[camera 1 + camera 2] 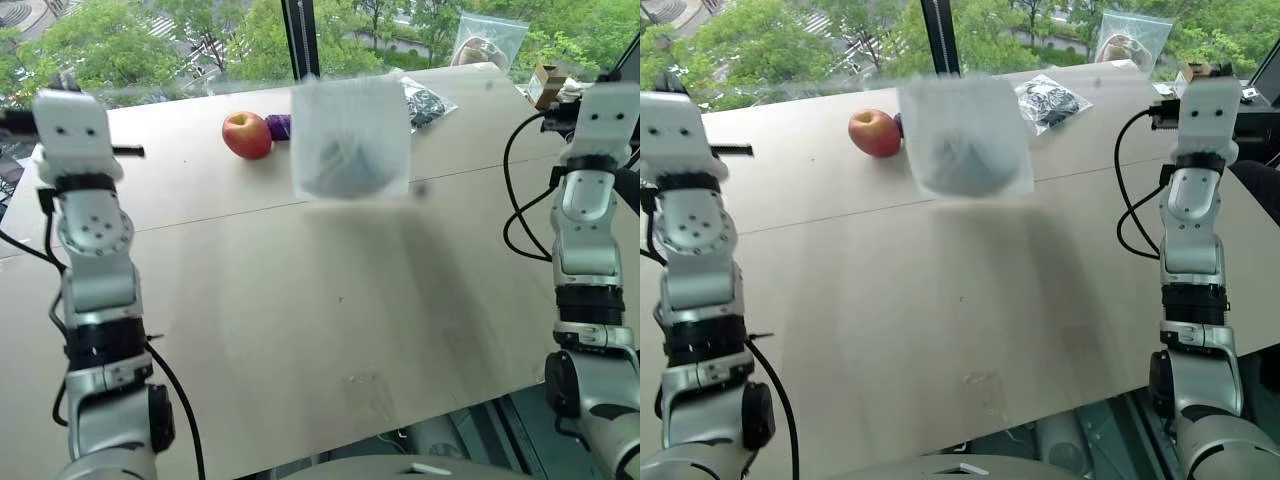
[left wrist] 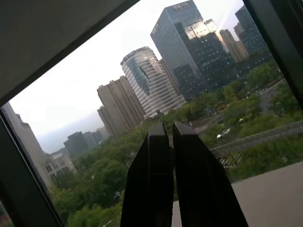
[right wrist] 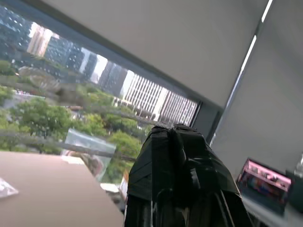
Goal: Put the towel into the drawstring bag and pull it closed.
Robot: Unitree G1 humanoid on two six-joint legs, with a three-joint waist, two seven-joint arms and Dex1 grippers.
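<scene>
Pale wooden table [image 1: 300, 330], red apple [image 1: 246, 134], purple thing [image 1: 279, 126] beside it, clear bag of black items [image 1: 1048, 100]

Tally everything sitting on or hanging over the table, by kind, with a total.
Drawstring bag with a dark lump inside: 1
Apple: 1
Purple object behind the bag, kind unclear: 1
Clear plastic bags: 2, one with dark contents, one at the far edge
Total: 5

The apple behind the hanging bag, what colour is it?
The apple is red with a yellowish patch near its top, clearest in the left eye view.
</scene>
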